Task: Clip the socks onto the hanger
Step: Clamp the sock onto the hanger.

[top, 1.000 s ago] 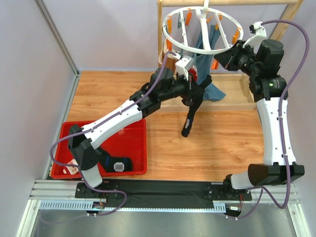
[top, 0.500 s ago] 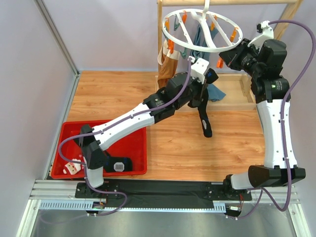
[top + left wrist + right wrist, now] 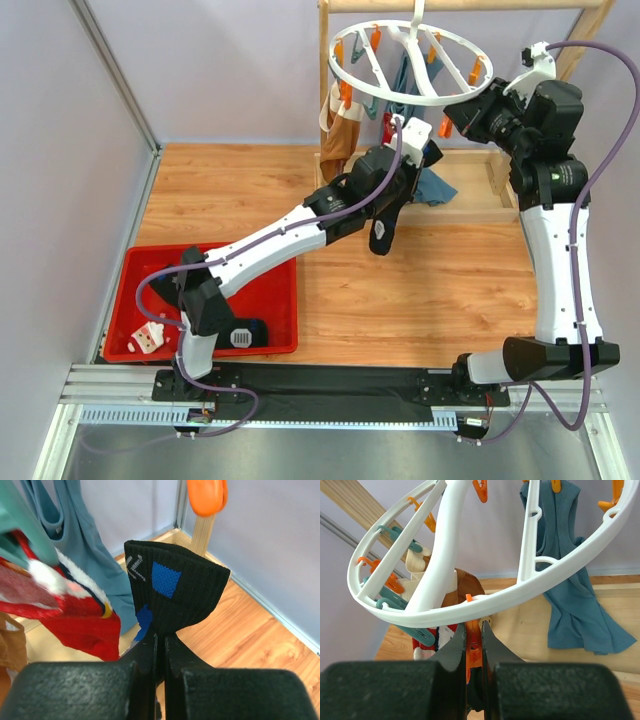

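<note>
The white ring hanger (image 3: 345,80) hangs from the wooden rack. My left gripper (image 3: 415,165) sits just under its front rim, shut on a black sock (image 3: 382,235) that dangles below it. In the left wrist view the sock's cuff (image 3: 175,587), with blue patches, sticks up past the gripper (image 3: 160,642), and an orange clip (image 3: 205,497) hangs above. A red Christmas sock (image 3: 75,615) is pinned on the hanger. My right gripper (image 3: 473,647) is shut on an orange clip (image 3: 472,650) below the hanger's rim (image 3: 530,592), at the ring's right side (image 3: 452,118).
A red bin (image 3: 275,300) at the near left holds a red-and-white sock (image 3: 148,338) and a black sock (image 3: 240,335). A teal garment (image 3: 570,605) and a tan sock (image 3: 338,135) hang from the hanger. The wooden rack frame (image 3: 325,40) stands behind.
The left arm swung right and then back with the black sock, ending closer under the ring. The hanger tipped and the right gripper rose slightly with its clip.
</note>
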Controlling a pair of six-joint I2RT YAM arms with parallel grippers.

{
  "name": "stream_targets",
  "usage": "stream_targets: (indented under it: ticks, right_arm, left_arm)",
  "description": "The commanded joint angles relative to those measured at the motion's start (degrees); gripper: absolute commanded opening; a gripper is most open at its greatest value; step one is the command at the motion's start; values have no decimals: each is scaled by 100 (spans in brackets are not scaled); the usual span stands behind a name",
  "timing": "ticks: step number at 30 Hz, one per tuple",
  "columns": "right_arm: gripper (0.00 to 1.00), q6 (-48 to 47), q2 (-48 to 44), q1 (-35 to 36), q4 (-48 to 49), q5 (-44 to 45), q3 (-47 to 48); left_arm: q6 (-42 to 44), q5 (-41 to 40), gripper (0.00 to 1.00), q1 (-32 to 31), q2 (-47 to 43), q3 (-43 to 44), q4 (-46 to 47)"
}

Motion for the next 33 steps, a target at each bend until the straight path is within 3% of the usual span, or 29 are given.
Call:
stream_targets:
  ticks: [1,17,22,33]
  right_arm:
    - [0,110,-165,15,104,47,-15]
    - [0,180,-288,6,244,2,-191]
    - [0,189,-218,6,200,-111,-16]
    - [0,92,-297,6,192,-94,-165]
  left_arm:
    - [104,-149,0,-10,-34,391,268]
    - [-28,-52,0,-10,308,1112,58]
    - [-282,-26,0,-10,-8,303,478]
    - [-274,-43,0,-1,291,1033,321]
